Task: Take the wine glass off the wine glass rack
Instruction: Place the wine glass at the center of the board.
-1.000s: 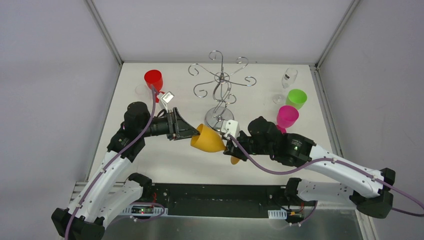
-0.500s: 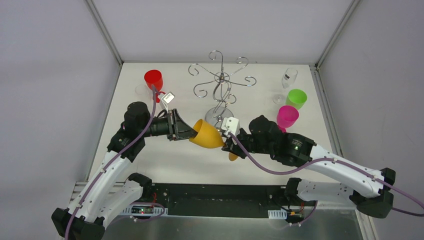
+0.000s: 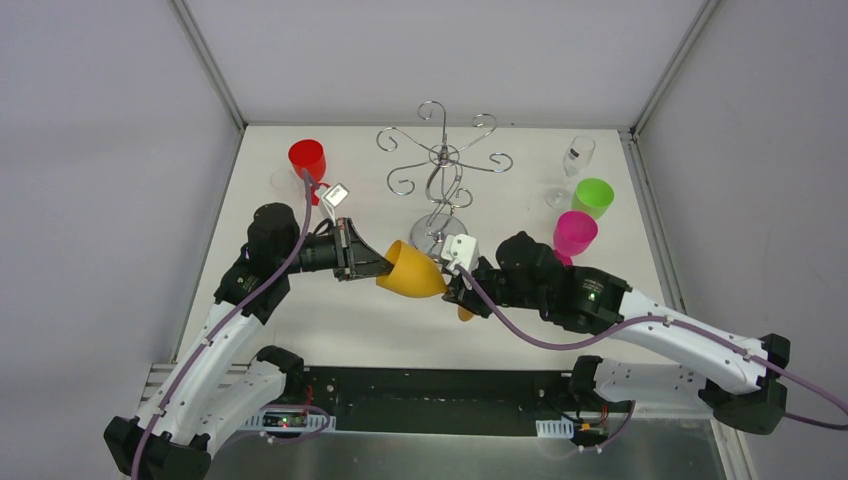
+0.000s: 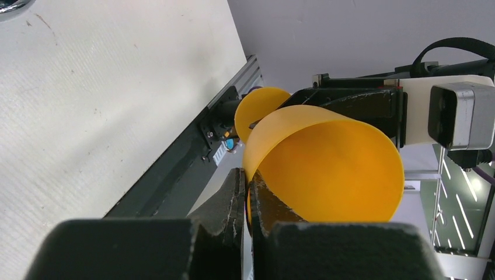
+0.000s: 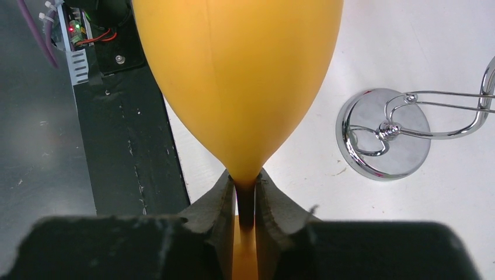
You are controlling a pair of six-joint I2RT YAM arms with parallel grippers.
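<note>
The orange wine glass [image 3: 410, 272] lies on its side in the air between my two grippers, in front of the wine glass rack [image 3: 443, 160], whose curled arms hold nothing. My left gripper [image 3: 383, 267] is shut on the bowl's rim, one finger inside and one outside, as the left wrist view shows at the glass [image 4: 333, 169] and gripper [image 4: 247, 192]. My right gripper [image 3: 458, 292] is closed around the stem just below the bowl. In the right wrist view the glass [image 5: 239, 76] fills the top and the gripper [image 5: 245, 186] pinches the stem.
The rack's chrome base [image 5: 382, 134] stands just beyond the glass. A red cup [image 3: 307, 158] is at the back left. A clear glass [image 3: 578, 155], a green cup [image 3: 593, 197] and a pink cup [image 3: 574, 232] stand at the right. The black base rail [image 5: 122, 146] runs along the front edge of the table.
My left gripper's fingers have closed on the rim of the orange glass. The glass has shifted slightly left and away from me. The right arm has barely moved.
</note>
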